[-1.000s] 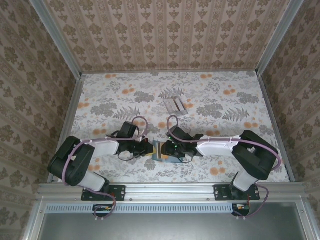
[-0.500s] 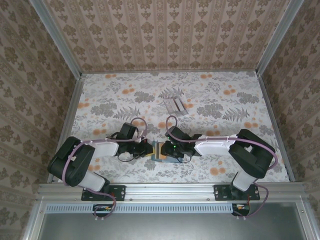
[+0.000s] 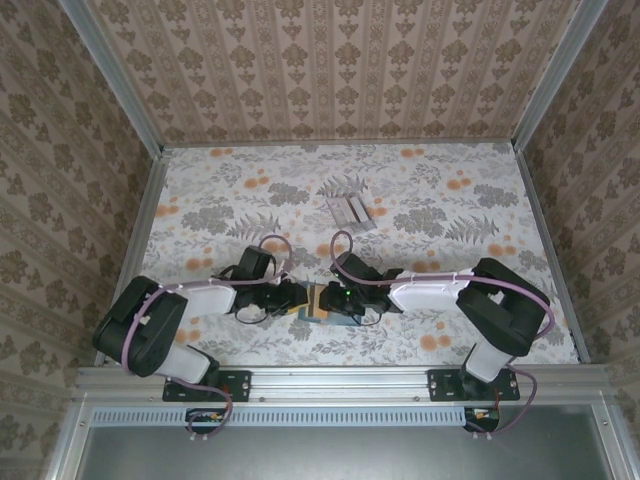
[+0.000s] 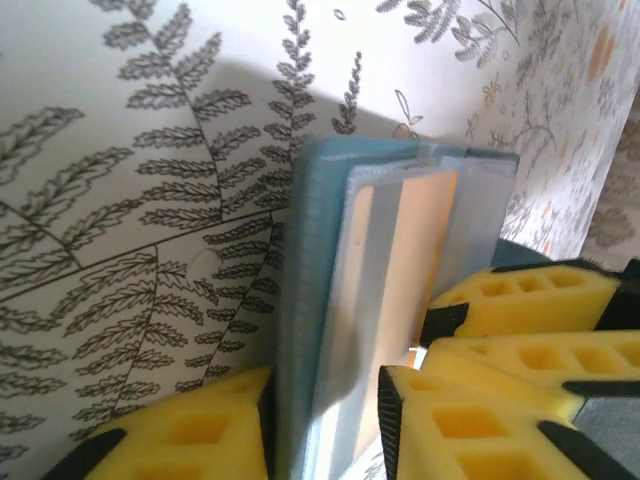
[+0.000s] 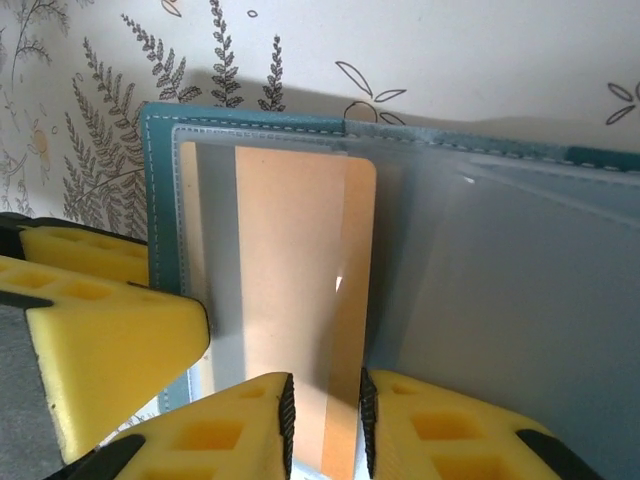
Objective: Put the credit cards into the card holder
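Observation:
The teal-blue card holder [image 5: 160, 190] lies open on the table between both arms, near the front edge. An orange-yellow credit card [image 5: 300, 290] sits partly inside its clear left pocket. My right gripper [image 5: 325, 405] is closing on the card's near end. My left gripper [image 4: 325, 400] is opening around the holder's raised flap [image 4: 310, 290], and the orange card [image 4: 425, 240] shows behind it. From above, the left gripper [image 3: 296, 299] and right gripper [image 3: 336, 298] meet over the holder [image 3: 318, 301]. Pale grey credit cards [image 3: 350, 211] lie further back on the table.
The table has a flowered cloth [image 3: 450, 230] and patterned walls on three sides. Metal rails [image 3: 340, 378] run along the front edge by the arm bases. Free room lies to the left, right and back of the holder.
My left gripper has barely moved, still close to the right gripper, and about as much of the holder shows between them from above as before. The grey cards have not moved.

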You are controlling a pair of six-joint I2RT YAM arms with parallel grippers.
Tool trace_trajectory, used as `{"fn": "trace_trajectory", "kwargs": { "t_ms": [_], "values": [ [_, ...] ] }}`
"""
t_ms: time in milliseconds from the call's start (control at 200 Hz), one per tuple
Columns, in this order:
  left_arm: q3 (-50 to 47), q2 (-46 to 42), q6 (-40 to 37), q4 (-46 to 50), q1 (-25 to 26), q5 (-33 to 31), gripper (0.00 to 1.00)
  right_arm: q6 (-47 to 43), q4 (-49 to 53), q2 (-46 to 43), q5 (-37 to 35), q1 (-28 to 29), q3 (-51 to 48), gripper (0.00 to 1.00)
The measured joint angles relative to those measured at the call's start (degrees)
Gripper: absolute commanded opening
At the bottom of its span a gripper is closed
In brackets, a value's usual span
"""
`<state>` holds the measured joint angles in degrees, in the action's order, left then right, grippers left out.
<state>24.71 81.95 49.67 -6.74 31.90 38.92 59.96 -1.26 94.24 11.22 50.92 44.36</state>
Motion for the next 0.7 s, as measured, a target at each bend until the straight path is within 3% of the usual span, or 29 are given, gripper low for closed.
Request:
{"fn": "trace_trajectory", "kwargs": {
  "t_ms": [110, 370, 565, 700],
  "values": [
    [-0.70, -1.79, 0.11, 0.09, 0.00, -1.05, 0.40, 0.02, -0.83, -0.31, 0.07, -0.42, 0.00, 0.20],
    [-1.20, -4.13, 0.35, 0.20, 0.00, -3.63, 0.25, 1.42, -5.29, 1.44, 2.84, -0.50, -0.13, 0.21],
    [-2.16, -4.07, 1.44, -0.81, 0.28, -4.31, 0.26, 3.30, -8.41, 3.67, 4.59, -0.39, -0.44, 0.22],
    [-2.25, -3.15, 2.36, -1.92, 0.70, -4.31, 0.33, 4.20, -10.29, 4.31, 5.64, -0.39, -0.59, 0.26]
  ]
}}
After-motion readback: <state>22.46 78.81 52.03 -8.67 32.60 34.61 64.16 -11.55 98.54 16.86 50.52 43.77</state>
